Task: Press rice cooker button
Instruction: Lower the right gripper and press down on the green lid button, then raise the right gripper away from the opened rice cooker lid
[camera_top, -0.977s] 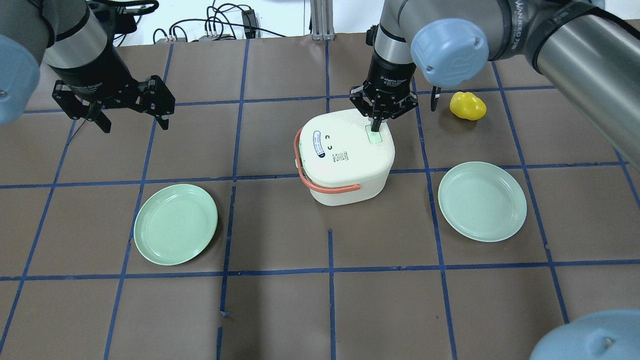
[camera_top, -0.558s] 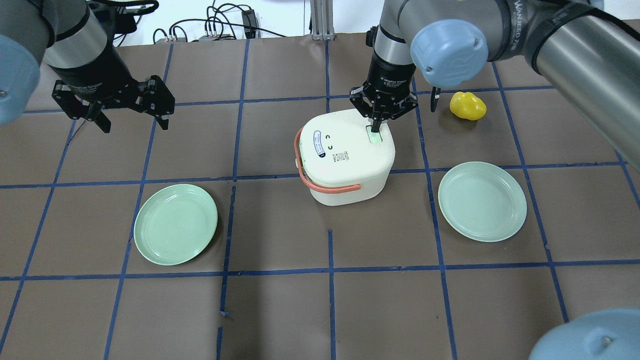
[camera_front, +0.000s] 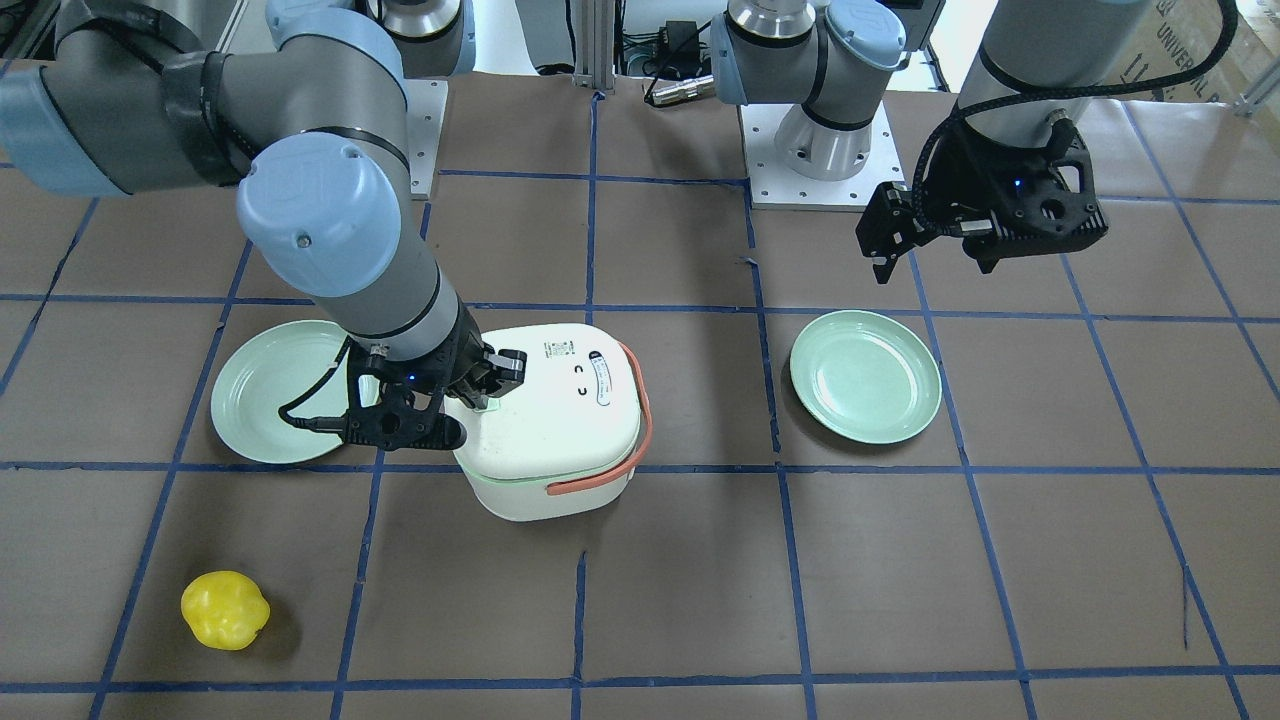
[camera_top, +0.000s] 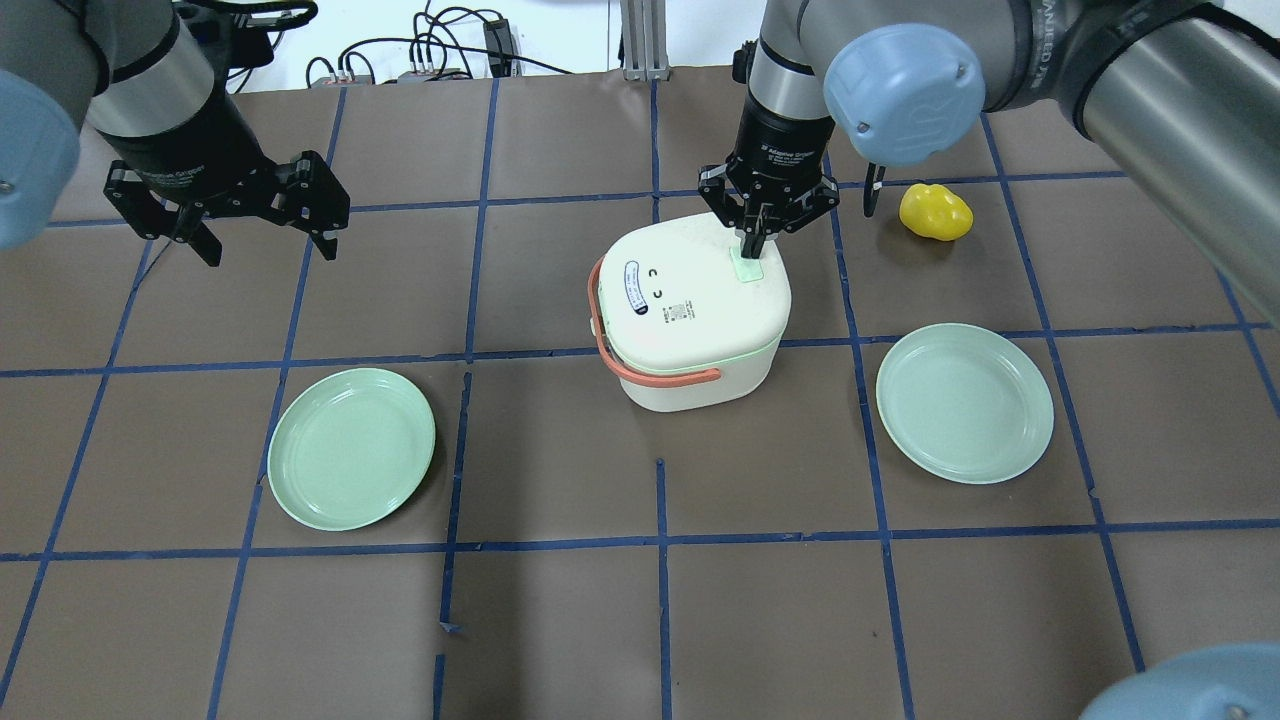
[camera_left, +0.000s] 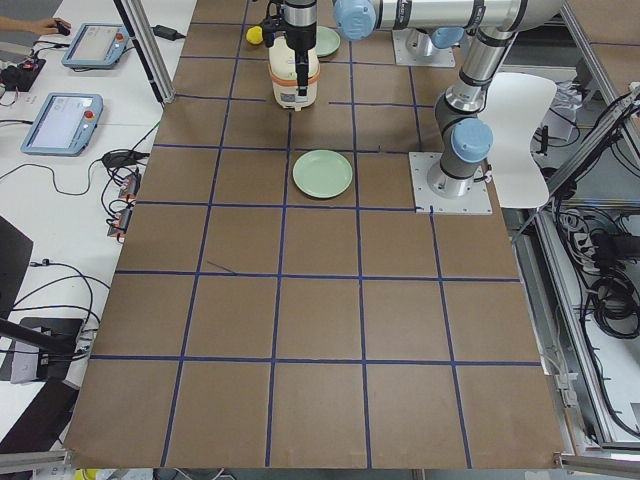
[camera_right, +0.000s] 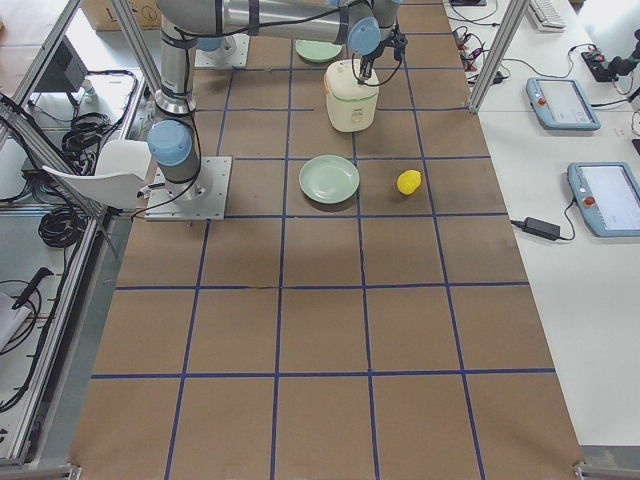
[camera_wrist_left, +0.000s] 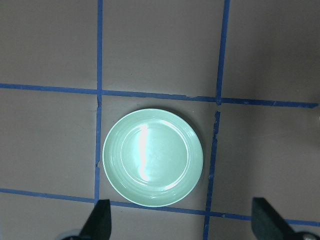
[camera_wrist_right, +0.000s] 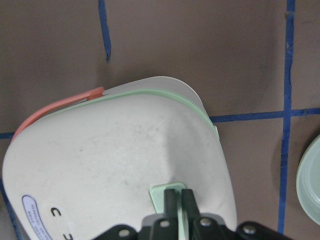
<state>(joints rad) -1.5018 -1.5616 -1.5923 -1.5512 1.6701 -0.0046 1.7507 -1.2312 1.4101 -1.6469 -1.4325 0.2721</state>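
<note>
Jaws pinched together on right gripper (camera_top: 752, 248), tips at green button (camera_top: 747, 270) atop rice cooker (camera_top: 690, 320). Left gripper (camera_top: 270, 250) spread wide. Yellow pepper (camera_top: 935, 212) sits on table (camera_top: 560, 620), not on either of green plates (camera_top: 352, 448) (camera_top: 965, 402).

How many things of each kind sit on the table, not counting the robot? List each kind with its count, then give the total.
Green plates: 2
Rice cooker: 1
Yellow object: 1
Total: 4
</note>
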